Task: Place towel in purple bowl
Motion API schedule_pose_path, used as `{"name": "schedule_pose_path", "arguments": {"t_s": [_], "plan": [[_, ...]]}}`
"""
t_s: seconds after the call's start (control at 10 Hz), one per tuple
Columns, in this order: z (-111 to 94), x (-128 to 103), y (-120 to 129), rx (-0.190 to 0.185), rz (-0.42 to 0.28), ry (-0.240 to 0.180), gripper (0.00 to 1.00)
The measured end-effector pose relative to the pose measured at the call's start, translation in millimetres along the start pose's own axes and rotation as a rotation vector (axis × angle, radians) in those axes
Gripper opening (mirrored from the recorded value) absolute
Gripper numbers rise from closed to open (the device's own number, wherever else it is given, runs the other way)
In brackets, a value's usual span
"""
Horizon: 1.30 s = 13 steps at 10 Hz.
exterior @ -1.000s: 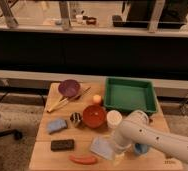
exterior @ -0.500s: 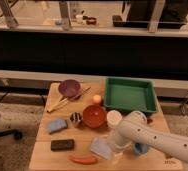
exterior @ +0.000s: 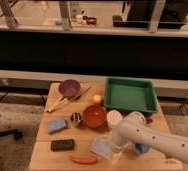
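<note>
The towel (exterior: 100,147), a pale grey-blue cloth, lies flat near the table's front edge, in front of the red bowl. The purple bowl (exterior: 69,88) stands at the back left of the table with nothing inside. My white arm comes in from the lower right. Its gripper (exterior: 112,148) is down at the towel's right edge, largely hidden by the forearm, and stands open. The towel still rests on the table.
A red bowl (exterior: 94,116), a white cup (exterior: 114,118) and a striped ball (exterior: 76,118) sit mid-table. A green tray (exterior: 129,95) is at the back right, and wooden sticks (exterior: 67,101) lie near the purple bowl. In front are a blue pad (exterior: 57,125), a black block (exterior: 62,145), a red stick (exterior: 83,160) and a blue cup (exterior: 141,148).
</note>
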Motion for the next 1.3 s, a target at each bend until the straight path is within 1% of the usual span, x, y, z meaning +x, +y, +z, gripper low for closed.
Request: {"name": "schedule_pose_path", "arguments": {"t_s": [0.7, 1.3], "plan": [[16, 1, -5, -0.016, -0.008, 0.002, 0.80], [23, 3, -6, -0.026, -0.009, 0.007, 0.80]]}}
